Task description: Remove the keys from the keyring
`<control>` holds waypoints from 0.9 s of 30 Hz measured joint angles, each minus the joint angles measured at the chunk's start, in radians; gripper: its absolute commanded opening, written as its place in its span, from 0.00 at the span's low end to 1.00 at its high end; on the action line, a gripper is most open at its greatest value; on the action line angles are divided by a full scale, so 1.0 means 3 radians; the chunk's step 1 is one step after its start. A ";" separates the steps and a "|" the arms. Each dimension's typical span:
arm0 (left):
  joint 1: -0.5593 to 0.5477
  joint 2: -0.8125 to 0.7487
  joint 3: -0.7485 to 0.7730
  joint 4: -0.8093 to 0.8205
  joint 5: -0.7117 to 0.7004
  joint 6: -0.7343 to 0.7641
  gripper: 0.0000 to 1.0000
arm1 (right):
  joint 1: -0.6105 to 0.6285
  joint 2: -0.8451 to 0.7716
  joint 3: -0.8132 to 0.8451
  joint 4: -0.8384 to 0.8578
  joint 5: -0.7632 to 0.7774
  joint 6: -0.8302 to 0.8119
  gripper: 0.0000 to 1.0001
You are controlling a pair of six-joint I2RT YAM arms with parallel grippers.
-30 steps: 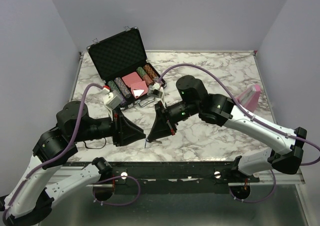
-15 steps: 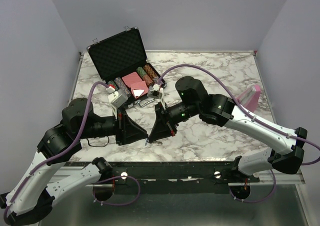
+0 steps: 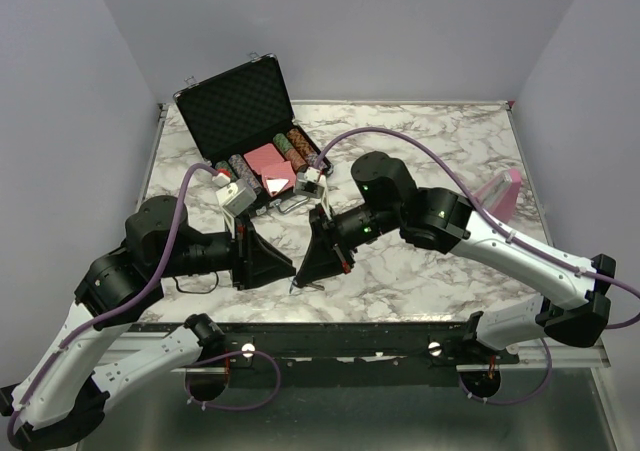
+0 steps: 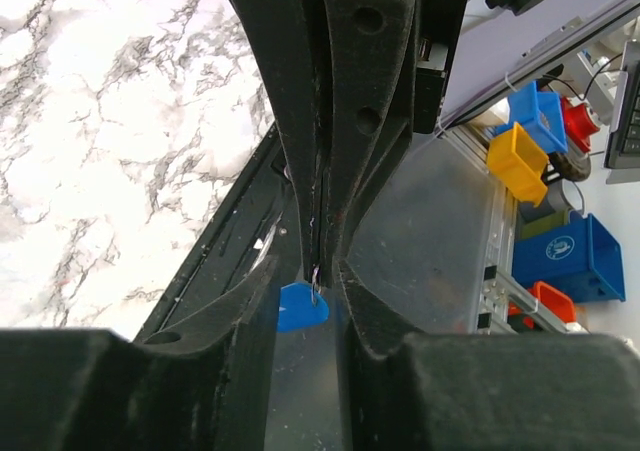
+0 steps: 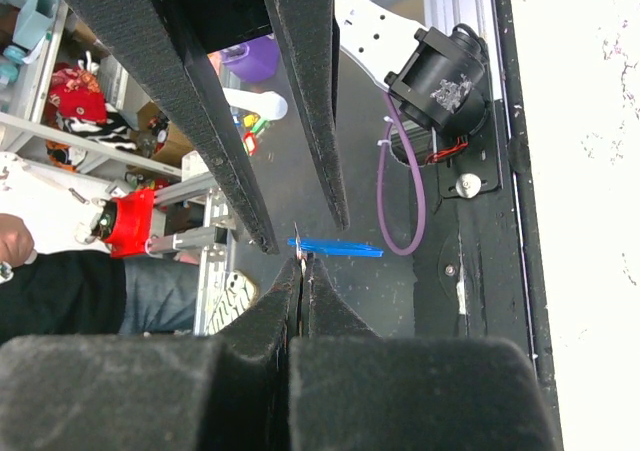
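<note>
The keys (image 3: 311, 285) hang as a tiny silvery bunch just over the table's front edge, between the two gripper tips. My right gripper (image 5: 302, 262) is shut on the thin metal keyring (image 4: 316, 271), and the bright blue piece (image 5: 340, 248) sticks out just past its tips. In the left wrist view the blue piece (image 4: 300, 307) dangles below those shut fingers (image 4: 350, 161). My left gripper (image 4: 308, 276) is open, one finger (image 4: 235, 351) on each side of the blue piece and not closed on it. From above, the left gripper (image 3: 291, 270) and the right gripper (image 3: 300, 277) meet tip to tip.
An open black case (image 3: 240, 106) with poker chips and pink cards stands at the back left of the marble table (image 3: 420, 141). A pink object (image 3: 503, 193) lies at the right edge. Below the front edge run the frame rail and purple cables (image 5: 400, 201).
My left arm has shifted slightly to the right, and its fingers still straddle the blue piece. The right gripper has stayed shut in place.
</note>
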 measured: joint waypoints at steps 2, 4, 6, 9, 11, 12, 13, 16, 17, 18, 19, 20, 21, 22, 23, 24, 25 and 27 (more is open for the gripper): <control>0.0000 0.0000 0.0000 0.0000 0.0000 -0.0001 0.24 | 0.0003 0.0000 0.0000 0.0000 0.0005 -0.0001 0.01; 0.0000 0.0000 0.0000 0.0000 0.0000 0.0001 0.19 | 0.0003 0.0000 0.0000 0.0001 0.0019 -0.0001 0.01; 0.0000 0.0000 0.0000 0.0000 0.0001 0.0000 0.18 | 0.0004 0.0000 0.0000 0.0001 0.0042 -0.0001 0.01; 0.0000 0.0000 0.0000 0.0000 0.0004 0.0000 0.18 | 0.0005 0.0000 0.0000 0.0004 0.0083 0.0000 0.01; 0.0000 0.0000 0.0000 0.0000 0.0008 -0.0001 0.18 | 0.0006 0.0000 0.0000 0.0005 0.0089 0.0000 0.01; 0.0000 0.0000 0.0000 0.0000 0.0011 -0.0001 0.18 | 0.0006 -0.0001 0.0000 0.0005 0.0095 0.0000 0.01; 0.0000 0.0000 0.0000 0.0000 0.0013 -0.0001 0.18 | 0.0006 -0.0001 0.0000 0.0005 0.0097 0.0000 0.01; 0.0000 0.0000 0.0000 -0.0001 0.0015 -0.0001 0.18 | 0.0006 -0.0008 0.0000 0.0005 0.0103 0.0000 0.01; 0.0000 0.0000 0.0000 -0.0001 0.0015 -0.0001 0.18 | 0.0008 -0.0014 0.0000 0.0005 0.0108 0.0000 0.01; 0.0000 0.0000 0.0000 -0.0001 0.0015 -0.0001 0.18 | 0.0008 -0.0025 0.0000 0.0005 0.0111 0.0000 0.01; 0.0000 0.0000 0.0000 -0.0001 0.0015 -0.0001 0.17 | 0.0008 -0.0036 0.0000 0.0006 0.0114 0.0001 0.01; 0.0000 0.0000 0.0000 -0.0001 0.0015 -0.0001 0.17 | 0.0008 -0.0047 0.0000 0.0008 0.0118 0.0001 0.01; 0.0000 0.0000 0.0000 -0.0001 0.0017 -0.0001 0.15 | 0.0008 -0.0058 0.0000 0.0008 0.0123 0.0001 0.01; 0.0000 0.0000 0.0000 -0.0001 0.0019 -0.0001 0.13 | 0.0008 -0.0069 0.0000 0.0008 0.0132 0.0001 0.01; 0.0000 0.0000 0.0000 -0.0001 0.0022 -0.0003 0.12 | 0.0008 -0.0076 0.0000 0.0008 0.0137 0.0001 0.01; 0.0000 0.0000 0.0000 0.0000 0.0028 -0.0004 0.11 | 0.0008 -0.0083 0.0000 0.0008 0.0144 0.0001 0.01; 0.0000 0.0000 0.0000 0.0000 0.0032 -0.0010 0.10 | 0.0008 -0.0086 0.0000 0.0008 0.0148 0.0003 0.01; 0.0000 -0.0001 0.0000 0.0003 0.0042 -0.0018 0.08 | 0.0008 -0.0088 0.0000 0.0010 0.0149 0.0003 0.01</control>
